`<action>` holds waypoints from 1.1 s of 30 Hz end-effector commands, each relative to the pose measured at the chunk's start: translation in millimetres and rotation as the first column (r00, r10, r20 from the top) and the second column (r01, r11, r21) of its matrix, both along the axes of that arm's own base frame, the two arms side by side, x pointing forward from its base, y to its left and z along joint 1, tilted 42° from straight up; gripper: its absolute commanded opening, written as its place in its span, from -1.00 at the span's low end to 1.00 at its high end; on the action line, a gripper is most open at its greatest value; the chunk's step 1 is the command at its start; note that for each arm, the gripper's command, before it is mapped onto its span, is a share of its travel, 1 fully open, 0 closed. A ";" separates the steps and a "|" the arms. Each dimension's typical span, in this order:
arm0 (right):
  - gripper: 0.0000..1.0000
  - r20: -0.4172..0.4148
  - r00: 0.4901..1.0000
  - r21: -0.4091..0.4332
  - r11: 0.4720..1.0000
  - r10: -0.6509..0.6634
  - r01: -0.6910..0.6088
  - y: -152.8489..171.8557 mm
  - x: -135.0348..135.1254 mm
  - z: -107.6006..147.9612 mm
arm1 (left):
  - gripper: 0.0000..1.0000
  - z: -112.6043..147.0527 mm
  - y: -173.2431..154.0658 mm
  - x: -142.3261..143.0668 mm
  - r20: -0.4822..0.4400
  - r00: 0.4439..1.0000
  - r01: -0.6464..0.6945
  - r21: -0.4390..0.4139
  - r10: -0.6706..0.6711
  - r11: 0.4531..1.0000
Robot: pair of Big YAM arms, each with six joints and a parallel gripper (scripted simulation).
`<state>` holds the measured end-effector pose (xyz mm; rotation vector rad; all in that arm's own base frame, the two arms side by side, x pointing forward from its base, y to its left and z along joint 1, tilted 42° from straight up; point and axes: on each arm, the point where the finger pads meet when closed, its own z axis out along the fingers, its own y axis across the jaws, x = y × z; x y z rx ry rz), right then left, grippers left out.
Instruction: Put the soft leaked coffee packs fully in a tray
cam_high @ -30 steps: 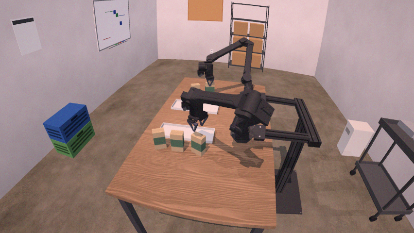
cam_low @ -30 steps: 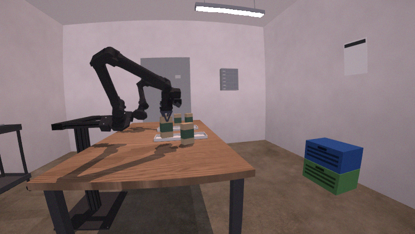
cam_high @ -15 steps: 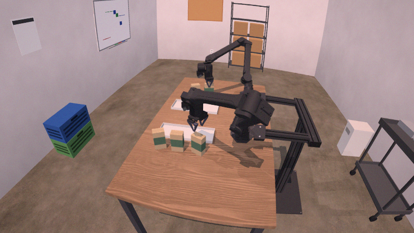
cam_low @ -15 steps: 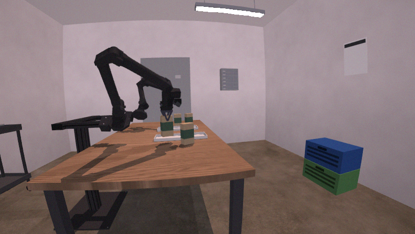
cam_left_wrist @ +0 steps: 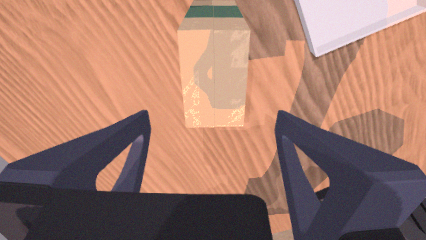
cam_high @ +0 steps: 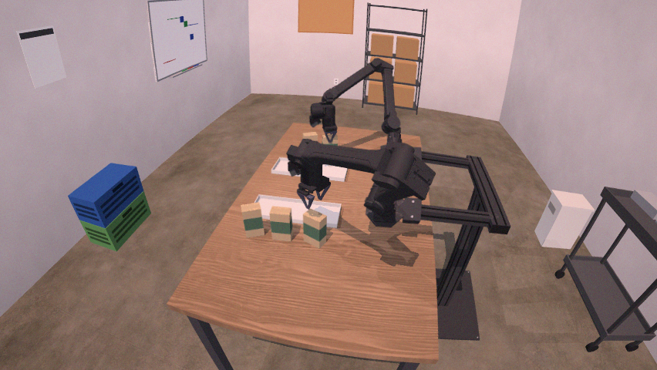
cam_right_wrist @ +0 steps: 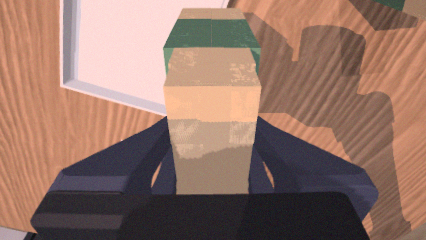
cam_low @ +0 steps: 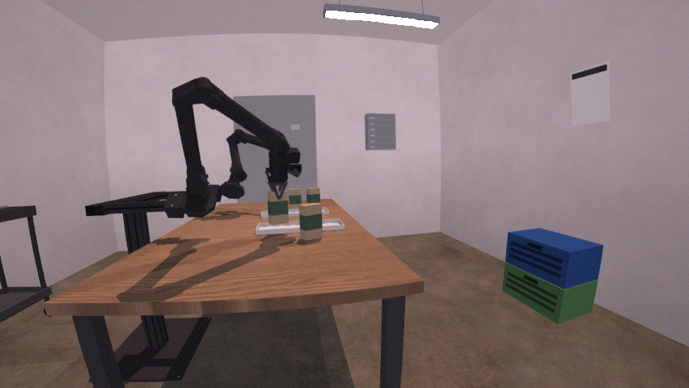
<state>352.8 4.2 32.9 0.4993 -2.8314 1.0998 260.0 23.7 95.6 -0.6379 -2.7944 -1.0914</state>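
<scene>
Four of the five tan coffee packs with green bands are on the wooden bench; my right gripper holds the other up off it. Three stand in a row: one at the left point(cam_high: 252, 220), one in the middle point(cam_high: 281, 223) and one at the right point(cam_high: 315, 227). My left gripper point(cam_high: 314, 195) is open and hangs just above the right pack point(cam_left_wrist: 214, 75), its fingers apart from it. At the bench's far end my right gripper point(cam_high: 328, 132) is shut on the top of a fourth pack point(cam_right_wrist: 212, 120), also seen in the exterior view point(cam_low: 278, 207). The fifth pack point(cam_high: 310, 136) stands beside it.
Two white trays lie between the pack groups, the near tray point(cam_high: 298, 209) just behind the row of three and the far tray point(cam_high: 308, 169) beyond it. The arms' black frame point(cam_high: 459, 193) stands at the bench's right side.
</scene>
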 end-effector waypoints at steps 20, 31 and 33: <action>-0.54 0.059 0.998 0.019 1.000 0.013 -0.014 76.8 25.8 -41.3 | 0.52 6.1 -3.3 8.0 0.027 1.000 -0.011 -0.007 0.011 1.000; -0.54 0.084 0.996 0.033 0.999 0.015 -0.018 78.6 29.5 -30.3 | 0.52 6.1 -3.3 8.0 0.027 1.000 -0.011 -0.007 0.011 1.000; -0.54 0.084 0.996 0.033 0.999 0.015 -0.018 78.6 29.5 -30.3 | 0.52 6.1 -3.3 8.0 0.027 1.000 -0.011 -0.007 0.011 1.000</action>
